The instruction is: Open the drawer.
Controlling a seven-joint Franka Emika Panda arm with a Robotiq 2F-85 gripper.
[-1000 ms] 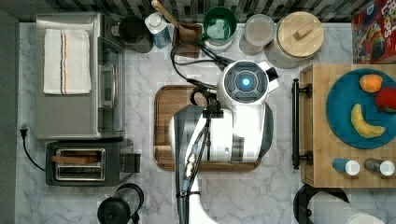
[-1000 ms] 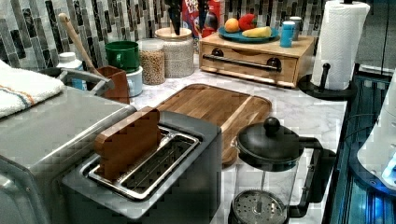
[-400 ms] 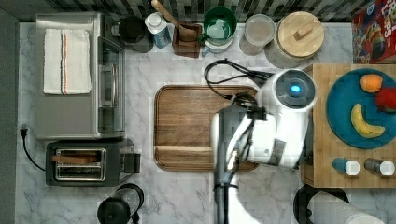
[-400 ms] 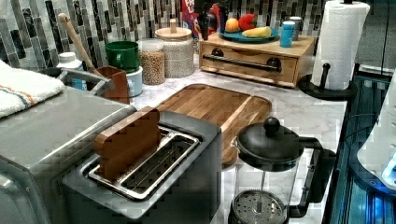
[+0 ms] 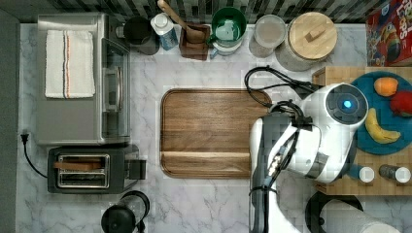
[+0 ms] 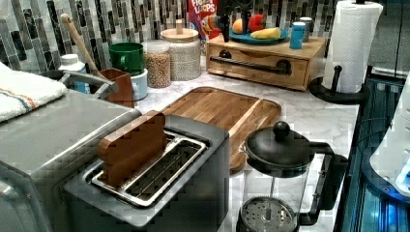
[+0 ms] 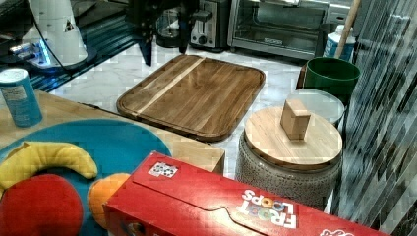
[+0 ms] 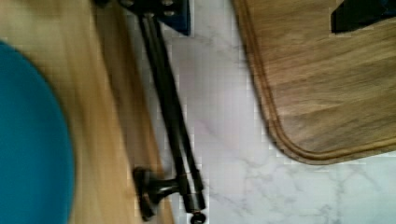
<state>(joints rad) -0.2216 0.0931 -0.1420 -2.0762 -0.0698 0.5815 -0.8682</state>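
The drawer (image 6: pixel 263 60) is a light wooden box at the left view's back right, shut, with a long black bar handle (image 6: pixel 251 65) across its front. A blue plate (image 5: pixel 384 111) of fruit rests on top of it. In the top view the arm covers the drawer's (image 5: pixel 340 187) handle side. My gripper (image 7: pixel 164 49) hangs open above the counter. In the wrist view the handle (image 8: pixel 170 116) runs along the wooden front (image 8: pixel 107 93). One of the fingers (image 8: pixel 173 14) sits over the bar's far end. The other is over the walnut tray (image 8: pixel 327 79).
The walnut tray (image 5: pixel 209 133) lies mid-counter beside the drawer. A paper towel holder (image 6: pixel 350 48) stands at the left view's right of the drawer, and jars (image 5: pixel 306 39) and a cereal box (image 7: pixel 236 206) line the wall. Toaster oven (image 5: pixel 82 80), toaster (image 5: pixel 90 170) and French press (image 6: pixel 280 183) stand on the far side of the tray.
The arm has swung toward the top view's right, from over the walnut tray to over the drawer's handle side. The gripper has moved in the left view from above the jars to above the drawer.
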